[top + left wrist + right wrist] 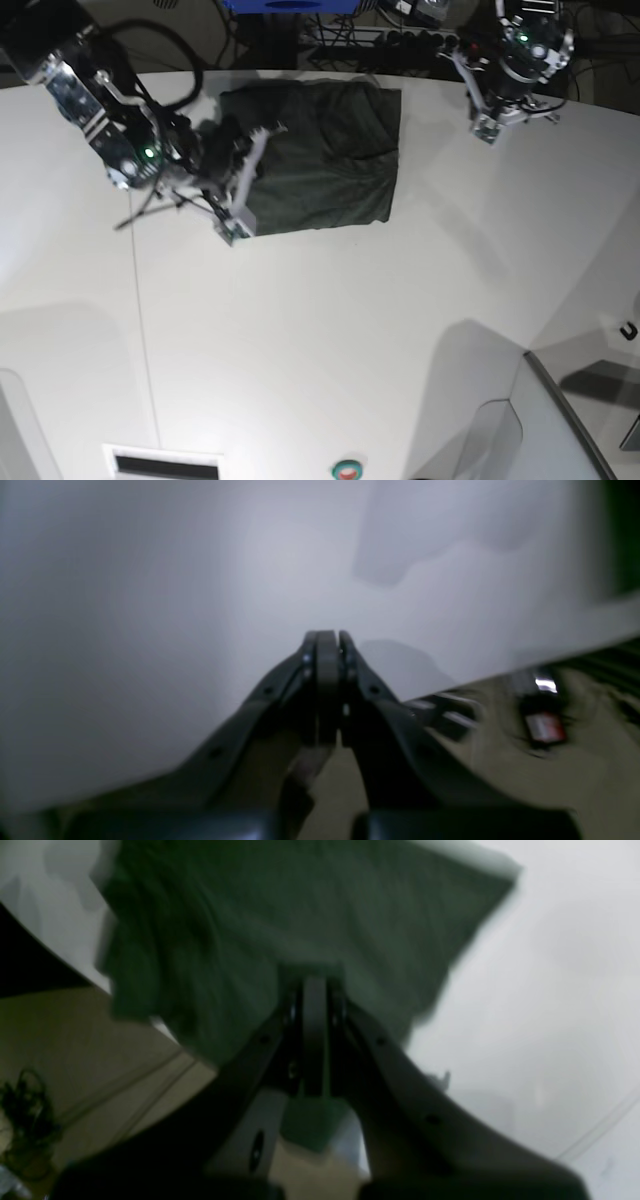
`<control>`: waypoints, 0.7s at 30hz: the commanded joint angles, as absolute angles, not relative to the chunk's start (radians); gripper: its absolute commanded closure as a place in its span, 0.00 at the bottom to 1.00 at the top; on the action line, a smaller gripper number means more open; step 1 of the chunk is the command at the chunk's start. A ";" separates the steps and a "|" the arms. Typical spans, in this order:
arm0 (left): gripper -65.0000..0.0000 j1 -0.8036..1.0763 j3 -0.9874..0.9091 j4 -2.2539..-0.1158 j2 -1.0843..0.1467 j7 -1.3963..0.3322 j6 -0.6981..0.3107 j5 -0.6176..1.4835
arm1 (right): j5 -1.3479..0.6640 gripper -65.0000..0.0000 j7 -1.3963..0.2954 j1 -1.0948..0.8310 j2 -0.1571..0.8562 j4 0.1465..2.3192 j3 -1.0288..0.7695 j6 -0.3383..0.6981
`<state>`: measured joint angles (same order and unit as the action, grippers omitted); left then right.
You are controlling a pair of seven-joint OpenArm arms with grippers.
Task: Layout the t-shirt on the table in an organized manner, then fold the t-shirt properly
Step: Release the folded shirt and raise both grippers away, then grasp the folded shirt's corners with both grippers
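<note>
The dark green t-shirt [320, 155] lies on the white table [330, 340] near its far edge, in a rough rectangle with creases. My right gripper [240, 150] is at the shirt's left edge. In the right wrist view this gripper [315, 977] is shut on the t-shirt [300, 915], with green cloth pinched between the fingers and showing below them. My left gripper [490, 110] hangs over the table's far right, well apart from the shirt. Seen from the left wrist, it [327, 635] is shut with nothing in it. A dark green strip [625, 530] shows at the top right there.
A thin dark seam line [140, 310] runs down the table's left part. Cables and a power strip [400, 40] lie beyond the curved far edge. The floor [575, 780] shows past the table edge. A grey panel [560, 420] stands at the near right.
</note>
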<state>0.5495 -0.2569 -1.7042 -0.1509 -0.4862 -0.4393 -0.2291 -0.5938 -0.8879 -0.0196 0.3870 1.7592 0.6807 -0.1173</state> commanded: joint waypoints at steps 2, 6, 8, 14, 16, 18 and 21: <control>1.00 0.547 -0.245 -1.727 -0.163 -0.481 -0.420 -0.232 | -0.602 0.99 -0.875 -0.062 0.406 1.808 0.670 -0.120; 1.00 0.550 -0.232 -1.802 -0.127 -0.481 -0.420 -0.232 | -0.598 0.99 -0.868 -0.148 0.415 1.821 0.638 -0.120; 1.00 0.559 -0.209 -1.856 -0.104 -0.481 -0.421 -0.232 | -0.598 0.99 -0.865 -0.173 0.415 1.821 0.628 -0.120; 1.00 0.545 -0.016 -1.893 -0.093 -0.481 -0.421 -0.229 | -0.598 0.99 -0.823 -0.185 0.415 1.821 0.628 -0.122; 1.00 0.512 0.039 -1.860 -0.091 -0.481 -0.420 -0.200 | -0.598 0.99 -0.822 -0.185 0.415 1.822 0.628 -0.124; 1.00 0.472 0.047 -1.799 -0.087 -0.481 -0.415 -0.159 | -0.598 0.99 -0.822 -0.185 0.415 1.824 0.627 -0.124; 1.00 0.404 0.048 -1.662 -0.087 -0.476 -0.415 -0.131 | -0.598 0.99 -0.820 -0.185 0.415 1.825 0.625 -0.125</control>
